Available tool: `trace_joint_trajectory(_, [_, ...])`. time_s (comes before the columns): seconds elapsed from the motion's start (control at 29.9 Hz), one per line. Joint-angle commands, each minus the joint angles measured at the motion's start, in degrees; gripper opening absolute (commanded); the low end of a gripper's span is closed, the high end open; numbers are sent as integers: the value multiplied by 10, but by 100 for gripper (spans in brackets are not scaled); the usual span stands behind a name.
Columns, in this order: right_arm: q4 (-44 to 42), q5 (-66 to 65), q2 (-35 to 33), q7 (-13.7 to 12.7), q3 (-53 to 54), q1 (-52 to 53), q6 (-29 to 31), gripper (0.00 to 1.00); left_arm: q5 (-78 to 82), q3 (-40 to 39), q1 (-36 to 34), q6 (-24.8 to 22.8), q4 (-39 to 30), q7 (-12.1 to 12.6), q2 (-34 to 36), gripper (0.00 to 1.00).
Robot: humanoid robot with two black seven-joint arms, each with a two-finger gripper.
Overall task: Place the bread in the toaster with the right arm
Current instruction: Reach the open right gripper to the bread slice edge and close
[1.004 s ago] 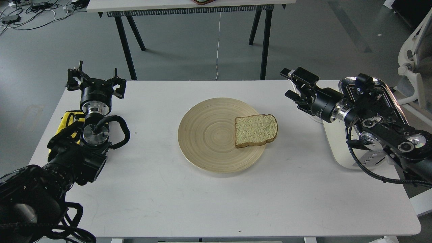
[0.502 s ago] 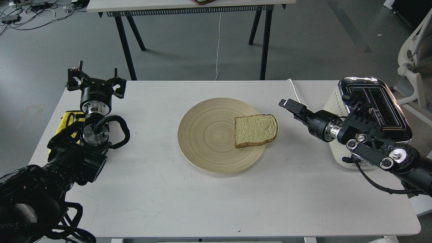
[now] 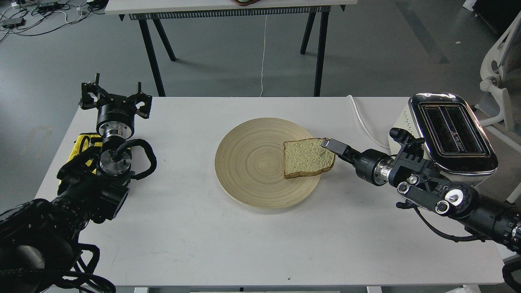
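Observation:
The bread (image 3: 306,158) lies flat on the right side of a round wooden plate (image 3: 248,162) in the middle of the white table. The cream-white toaster (image 3: 452,130), with both black slots empty, stands at the table's right edge. My right gripper (image 3: 330,145) reaches in low from the right, and its tip is at the bread's right crust. One finger (image 3: 333,145) shows over the crust edge; the other is hidden, so I cannot tell how the jaws stand. My left gripper (image 3: 115,94) is open and empty at the table's far left.
The toaster's white cord (image 3: 362,118) runs from the toaster over the table's back edge. A yellow part (image 3: 81,145) sits by my left arm. Another table's black legs (image 3: 154,49) stand behind. A white chair (image 3: 498,77) is at the far right.
My right arm has swung down and left from in front of the toaster to the bread's right edge, uncovering the toaster. The bread, plate and left arm have not moved.

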Motion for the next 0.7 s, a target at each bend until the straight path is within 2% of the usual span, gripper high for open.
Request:
trace_joint_trajectory(0.0, [0, 0, 5, 0, -1, -2, -3, 98, -1, 1, 0, 0, 0, 0, 0, 100])
trace_joint_trajectory(0.27, [2, 1, 11, 0, -1, -6, -3, 94, 0, 1, 0, 0, 0, 0, 0, 100])
trace_joint_trajectory(0.47, [3, 1, 21, 0, -3, -11, -15, 70, -1, 0, 0, 0, 0, 0, 0, 100])
trace_joint_trajectory(0.67, [7, 1, 20, -1, -14, -10, -15, 58, 0, 0, 0, 0, 0, 0, 0, 100])
